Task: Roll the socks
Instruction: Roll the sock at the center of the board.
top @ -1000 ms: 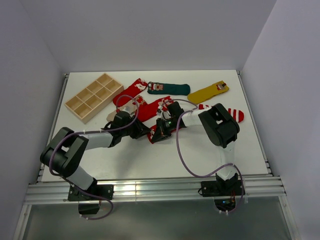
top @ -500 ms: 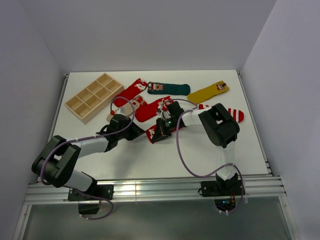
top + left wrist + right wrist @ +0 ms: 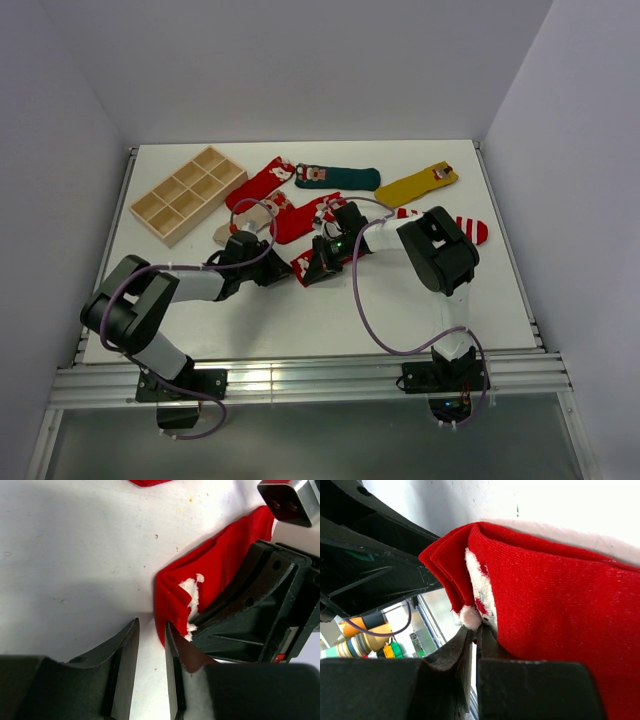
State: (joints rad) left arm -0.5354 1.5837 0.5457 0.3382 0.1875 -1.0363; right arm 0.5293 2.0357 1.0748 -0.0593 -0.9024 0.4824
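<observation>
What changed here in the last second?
The left arm swung its elbow out and back; the left hand ends open beside the folded end of the red sock, holding nothing. The right hand stays clamped on that sock; the other socks haven't moved.

Tally from my remote seat
I count seven socks: three red socks (image 3: 263, 184) (image 3: 295, 222) (image 3: 300, 266), one green (image 3: 340, 179), one yellow (image 3: 415, 185), one striped (image 3: 468, 229), one beige (image 3: 222, 233); also one tray (image 3: 150, 225) with eight compartments, and two arms (image 3: 190, 285) (image 3: 440, 250).
</observation>
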